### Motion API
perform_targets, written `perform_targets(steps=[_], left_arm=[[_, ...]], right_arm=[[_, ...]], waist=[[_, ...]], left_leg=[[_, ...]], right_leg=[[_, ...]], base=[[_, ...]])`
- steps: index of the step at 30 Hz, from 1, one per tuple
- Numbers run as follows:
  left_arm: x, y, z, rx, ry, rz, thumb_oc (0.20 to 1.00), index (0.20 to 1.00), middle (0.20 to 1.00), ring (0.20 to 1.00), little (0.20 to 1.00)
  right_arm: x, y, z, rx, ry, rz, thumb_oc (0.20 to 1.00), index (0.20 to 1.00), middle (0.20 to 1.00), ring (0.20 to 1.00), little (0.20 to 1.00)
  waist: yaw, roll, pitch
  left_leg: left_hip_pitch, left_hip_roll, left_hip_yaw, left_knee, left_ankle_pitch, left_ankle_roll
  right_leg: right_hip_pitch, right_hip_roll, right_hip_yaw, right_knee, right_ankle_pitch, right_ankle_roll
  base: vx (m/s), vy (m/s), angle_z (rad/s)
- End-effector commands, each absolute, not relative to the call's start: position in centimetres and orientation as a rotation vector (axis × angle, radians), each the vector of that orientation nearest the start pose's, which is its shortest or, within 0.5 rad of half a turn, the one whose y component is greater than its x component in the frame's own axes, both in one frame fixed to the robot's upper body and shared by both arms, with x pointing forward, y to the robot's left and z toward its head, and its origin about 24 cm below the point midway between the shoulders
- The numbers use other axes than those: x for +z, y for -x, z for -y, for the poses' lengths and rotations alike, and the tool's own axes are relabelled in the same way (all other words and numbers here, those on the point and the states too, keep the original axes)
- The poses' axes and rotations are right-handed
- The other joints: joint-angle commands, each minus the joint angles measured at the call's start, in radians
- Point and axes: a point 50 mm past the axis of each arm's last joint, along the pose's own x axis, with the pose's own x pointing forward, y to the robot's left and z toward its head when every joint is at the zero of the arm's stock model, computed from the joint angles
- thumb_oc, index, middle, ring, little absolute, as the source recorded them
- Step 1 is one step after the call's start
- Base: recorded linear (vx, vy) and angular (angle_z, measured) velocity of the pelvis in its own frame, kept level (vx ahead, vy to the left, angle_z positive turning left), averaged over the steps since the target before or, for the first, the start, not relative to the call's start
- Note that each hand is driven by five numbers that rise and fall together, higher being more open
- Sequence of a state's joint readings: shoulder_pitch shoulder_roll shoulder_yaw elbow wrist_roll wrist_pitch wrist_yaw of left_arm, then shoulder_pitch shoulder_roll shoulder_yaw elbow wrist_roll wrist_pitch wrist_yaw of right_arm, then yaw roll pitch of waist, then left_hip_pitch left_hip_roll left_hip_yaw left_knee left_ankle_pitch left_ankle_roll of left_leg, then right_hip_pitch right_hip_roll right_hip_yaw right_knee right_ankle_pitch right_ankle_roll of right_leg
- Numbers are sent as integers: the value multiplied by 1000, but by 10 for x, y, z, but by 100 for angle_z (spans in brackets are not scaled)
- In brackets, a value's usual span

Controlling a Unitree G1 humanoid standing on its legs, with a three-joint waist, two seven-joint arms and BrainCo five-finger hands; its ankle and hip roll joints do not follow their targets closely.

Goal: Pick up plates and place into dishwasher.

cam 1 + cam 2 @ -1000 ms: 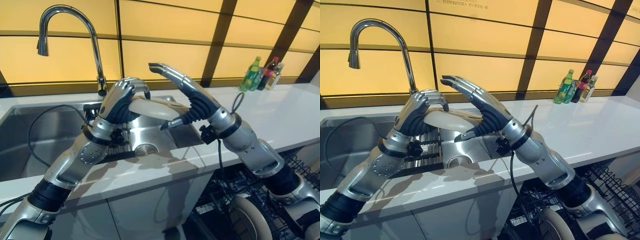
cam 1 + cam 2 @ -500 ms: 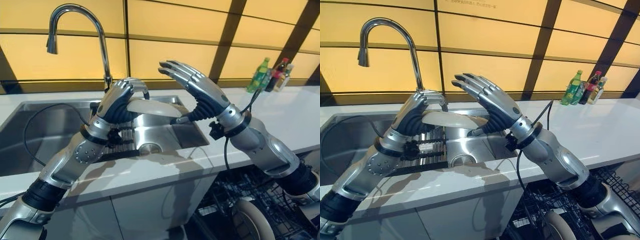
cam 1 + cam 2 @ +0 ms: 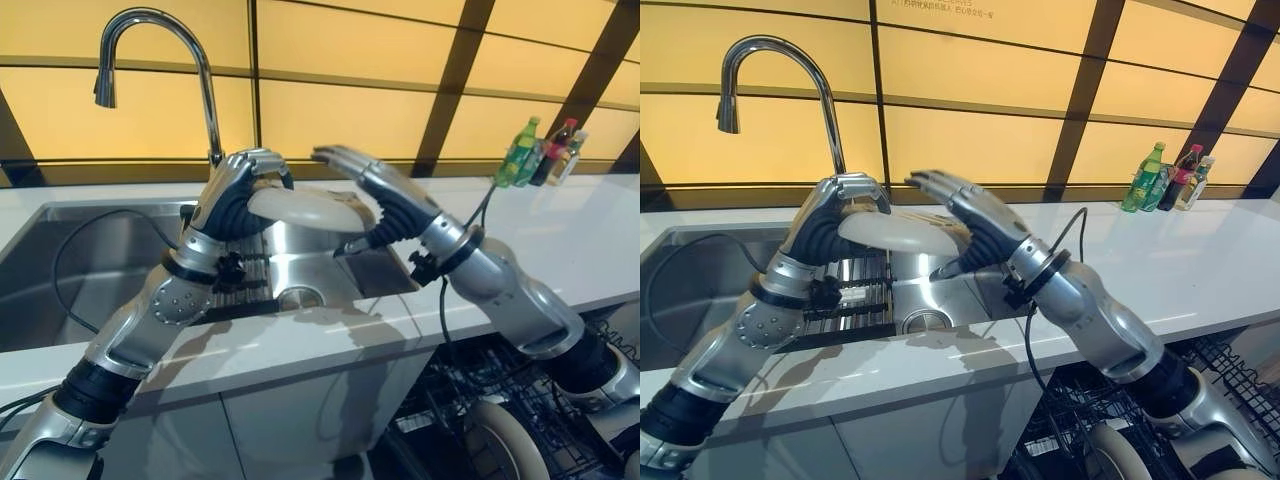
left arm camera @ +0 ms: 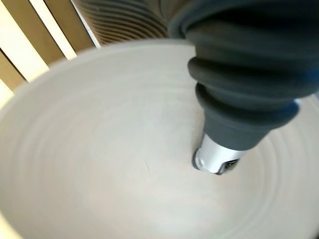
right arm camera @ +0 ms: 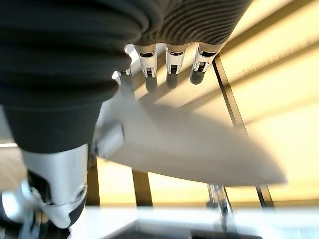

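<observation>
Gripping plate (image 3: 305, 208) rim w/ left hand (image 3: 235, 195) above sink (image 3: 60, 265); right hand (image 3: 375, 190) open alongside.

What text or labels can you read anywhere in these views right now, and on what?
Line of small print on the wall panel, at the top of the right eye view: too small to read.
Labels on the three bottles at the back of the counter: too small to read.
Plate held in the left hand: no print visible.
Nothing else carries text.
</observation>
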State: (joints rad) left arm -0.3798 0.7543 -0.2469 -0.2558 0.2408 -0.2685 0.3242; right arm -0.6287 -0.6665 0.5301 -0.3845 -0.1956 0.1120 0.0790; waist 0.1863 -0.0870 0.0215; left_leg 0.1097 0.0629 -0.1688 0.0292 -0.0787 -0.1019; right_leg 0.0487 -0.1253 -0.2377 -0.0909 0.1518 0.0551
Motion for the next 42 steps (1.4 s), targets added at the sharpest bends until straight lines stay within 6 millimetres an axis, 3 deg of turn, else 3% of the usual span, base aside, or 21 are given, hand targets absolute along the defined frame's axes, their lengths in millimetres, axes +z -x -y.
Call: perform_targets(steps=[1,6,12,18,19,20,21,28,42], left_arm=[[248,-262,-147,-43,-701,1081,200,200,200,200,200],[246,-264,-145,-36,-665,1038,200,200,200,200,200],[233,-273,-146,-19,-657,962,200,200,200,200,200],[228,-273,-145,-23,-661,954,200,200,200,200,200],[228,-273,-146,-19,-663,952,200,200,200,200,200],[228,-273,-147,-15,-667,950,200,200,200,200,200],[227,-273,-147,-13,-668,949,200,200,200,200,200],[228,-272,-158,21,-700,941,200,200,200,200,200],[231,-271,-174,92,-721,944,200,200,200,200,200]], right_arm=[[244,-267,60,623,955,797,1000,1000,1000,1000,1000],[250,-260,44,692,801,820,1000,1000,1000,1000,1000],[246,-253,22,806,752,810,1000,1000,1000,1000,1000],[246,-255,22,741,785,835,1000,1000,1000,1000,1000],[247,-255,23,721,794,844,743,743,743,743,743],[248,-256,25,701,804,854,278,278,278,278,278],[248,-256,26,694,808,858,200,200,200,200,200],[247,-256,43,610,965,877,200,200,200,200,200],[254,-258,59,532,1063,870,200,200,200,200,200]], waist=[[41,56,-17],[57,53,-10],[70,46,-14],[76,47,-16],[75,47,-17],[73,48,-18],[73,48,-18],[58,51,-16],[55,47,-15]], left_leg=[[-26,-8,-3,-104,89,28],[-27,-8,-10,-104,90,28],[-28,-9,-6,-105,93,30],[-31,-10,-5,-106,94,32],[-31,-10,-4,-106,93,33],[-31,-10,-3,-107,93,33],[-31,-10,-2,-107,93,34],[-34,-9,11,-108,93,35],[-32,-6,11,-108,94,29]], right_leg=[[102,-47,-25,88,-178,75],[104,-46,-32,90,-180,72],[109,-44,-30,82,-179,69],[108,-42,-28,81,-180,67],[108,-42,-26,81,-180,68],[106,-42,-25,82,-179,68],[105,-42,-24,83,-179,68],[99,-42,-14,83,-178,73],[105,-37,-19,87,-182,70]], base=[[0,0,0],[0,0,0],[0,0,0],[0,0,0],[0,0,0],[0,0,0],[0,0,0],[-2,1,0],[-2,-3,0]])
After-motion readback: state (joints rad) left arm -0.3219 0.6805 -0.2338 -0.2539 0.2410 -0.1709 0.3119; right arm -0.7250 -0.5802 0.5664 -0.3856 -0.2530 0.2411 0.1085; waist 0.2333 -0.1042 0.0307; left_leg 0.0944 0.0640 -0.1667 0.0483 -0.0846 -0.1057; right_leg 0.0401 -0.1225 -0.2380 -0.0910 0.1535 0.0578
